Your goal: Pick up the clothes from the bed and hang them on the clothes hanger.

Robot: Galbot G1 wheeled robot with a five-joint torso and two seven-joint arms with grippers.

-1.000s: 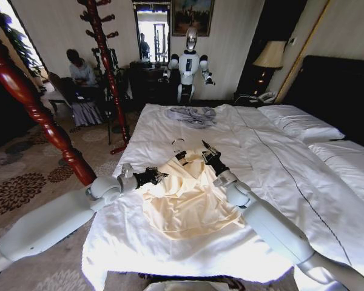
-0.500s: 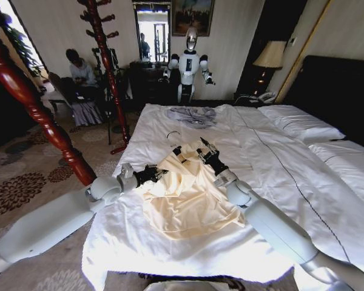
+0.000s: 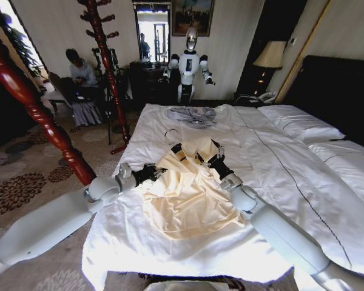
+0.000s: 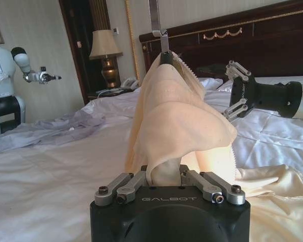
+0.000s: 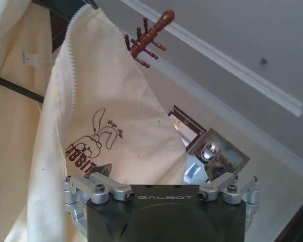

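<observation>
The left gripper (image 4: pixel 169 177), marked GALBOT, pinches the clothes (image 3: pixel 185 197) on the bed (image 3: pixel 279 163), and the right gripper (image 5: pixel 161 189) is open near cloth printed "RABBIT".

White rounded arms, black wrists, silver screwed linkages, GALBOT lettering

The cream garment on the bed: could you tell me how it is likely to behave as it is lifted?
Probably floppy: the cream garment sags in folds between the left gripper and the hanger. Likely light, since it peaks up with little support. It may slide off the hanger's narrow shoulders.
</observation>
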